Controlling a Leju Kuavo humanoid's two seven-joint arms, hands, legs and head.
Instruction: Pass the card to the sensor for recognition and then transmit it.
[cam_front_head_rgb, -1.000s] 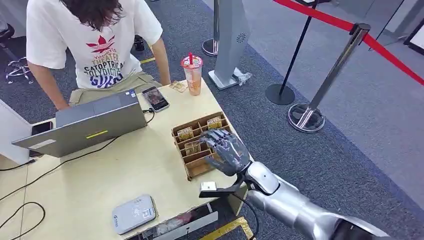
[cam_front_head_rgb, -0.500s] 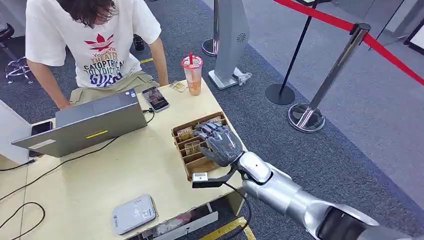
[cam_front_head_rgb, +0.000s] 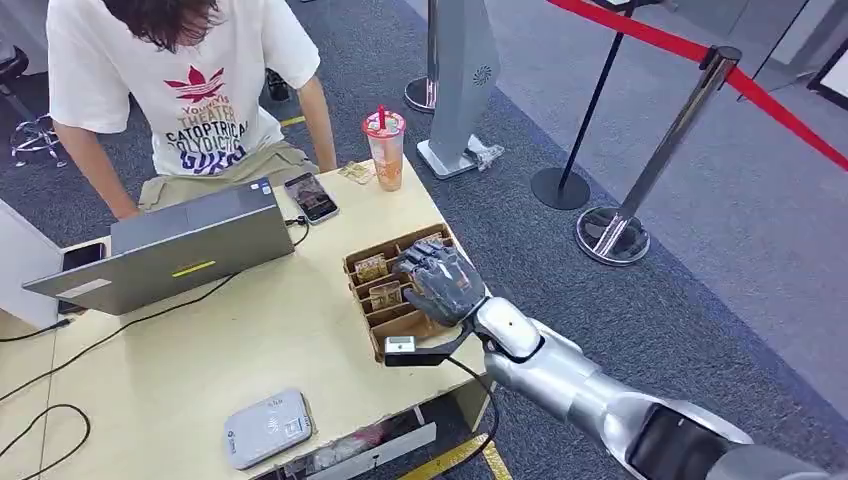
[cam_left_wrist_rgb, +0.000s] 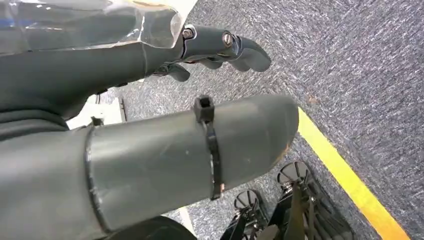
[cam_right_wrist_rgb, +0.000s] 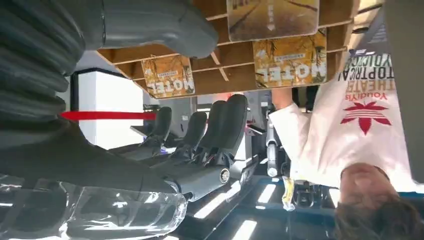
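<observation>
A wooden card box stands at the table's right edge, with brownish cards upright in its slots. My right hand hovers over the box's right-hand slots with fingers spread and nothing in them. The right wrist view has the thumb and the dark fingers apart, facing cards printed MOTEL in the box. The grey-white sensor lies flat near the table's front edge, well left of that hand. My left hand hangs over carpet, fingers extended, holding nothing.
A person sits at the far side behind an open laptop. A phone and a drink cup stand at the far right of the table. Cables trail across the left. Stanchions stand on the carpet to the right.
My right hand has moved from the box's near right corner forward and left, and now sits over the card slots. The cards and sensor have not moved.
</observation>
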